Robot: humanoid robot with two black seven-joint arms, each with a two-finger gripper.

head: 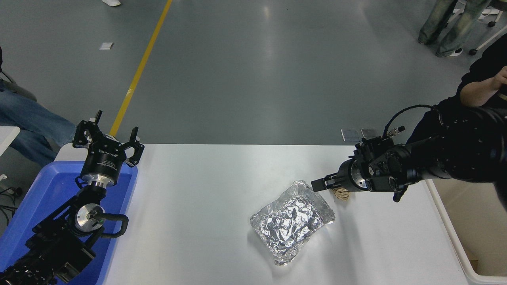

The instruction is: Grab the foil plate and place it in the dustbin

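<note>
The foil plate, a crinkled silver tray with a raised rim, lies on the white table right of centre. My right gripper reaches in from the right and hangs low just beside the plate's far right corner; I cannot see how its jaws stand. The cream dustbin stands at the table's right edge, with the right arm crossing its far end. My left gripper is parked open at the lower left, over a blue tub.
A crumpled tan paper ball lies mostly hidden behind the right gripper, just beyond the plate. The blue tub stands at the left edge. A person's dark sleeve and hand show at the upper right.
</note>
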